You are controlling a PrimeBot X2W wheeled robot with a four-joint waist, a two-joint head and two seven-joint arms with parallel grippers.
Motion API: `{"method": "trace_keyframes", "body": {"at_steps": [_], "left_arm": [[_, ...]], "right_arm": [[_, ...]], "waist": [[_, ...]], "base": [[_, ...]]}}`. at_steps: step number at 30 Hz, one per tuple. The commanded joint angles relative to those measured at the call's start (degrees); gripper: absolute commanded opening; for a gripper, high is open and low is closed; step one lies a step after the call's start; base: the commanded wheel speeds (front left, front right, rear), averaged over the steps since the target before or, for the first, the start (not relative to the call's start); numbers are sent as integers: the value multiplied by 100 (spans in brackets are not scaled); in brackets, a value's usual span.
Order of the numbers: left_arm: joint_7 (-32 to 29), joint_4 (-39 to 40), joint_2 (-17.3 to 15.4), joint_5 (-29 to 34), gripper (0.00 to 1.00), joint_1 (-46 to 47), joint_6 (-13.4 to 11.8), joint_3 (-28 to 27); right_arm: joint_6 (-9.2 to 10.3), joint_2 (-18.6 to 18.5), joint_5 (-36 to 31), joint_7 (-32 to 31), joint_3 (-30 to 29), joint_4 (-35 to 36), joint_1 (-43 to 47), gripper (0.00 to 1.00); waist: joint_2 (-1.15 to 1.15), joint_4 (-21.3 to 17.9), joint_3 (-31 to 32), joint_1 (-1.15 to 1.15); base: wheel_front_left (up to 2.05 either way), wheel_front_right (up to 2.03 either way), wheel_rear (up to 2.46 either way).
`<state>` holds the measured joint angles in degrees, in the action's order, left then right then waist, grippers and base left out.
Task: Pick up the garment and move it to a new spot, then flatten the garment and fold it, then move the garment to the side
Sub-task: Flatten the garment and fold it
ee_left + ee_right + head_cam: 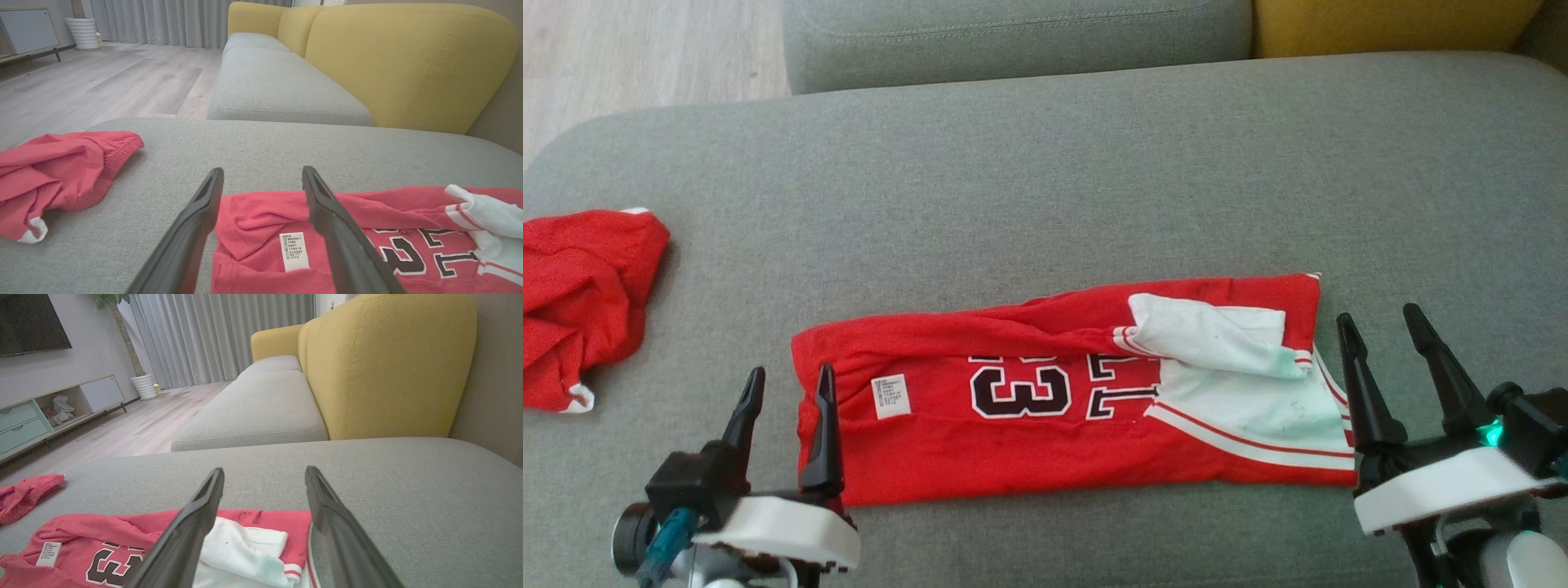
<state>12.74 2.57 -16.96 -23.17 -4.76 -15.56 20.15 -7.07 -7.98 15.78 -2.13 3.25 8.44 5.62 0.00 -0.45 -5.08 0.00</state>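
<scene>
The garment is a red jersey with black and white numbers, white sleeves and a white care label. It lies folded into a long band across the grey cushion. My left gripper stands open over the band's left end, where the wrist view shows the label on the garment between the fingers. My right gripper is open just off the right end, beside the white sleeve. In the right wrist view the sleeve end of the garment lies under my right gripper.
A second red garment lies crumpled at the cushion's left edge, and is seen as a red heap in the left wrist view. Beyond lie another grey seat, a yellow backrest and wooden floor.
</scene>
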Motion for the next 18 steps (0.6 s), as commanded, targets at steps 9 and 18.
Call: {"method": "trace_keyframes", "body": {"at_steps": [9,18], "left_arm": [[70,252,-114,88,100,380,6,-142],[108,161,15,132,100,797,137,12]], "right_arm": [[-42,-29,92,-87,-61,-247,-371,100],[-42,-301,145,-497,-98,-1857,-1227,100]], "waist": [[0,66,-140,0],[0,286,-553,0]], "base": [[0,0,0],[0,0,0]]}}
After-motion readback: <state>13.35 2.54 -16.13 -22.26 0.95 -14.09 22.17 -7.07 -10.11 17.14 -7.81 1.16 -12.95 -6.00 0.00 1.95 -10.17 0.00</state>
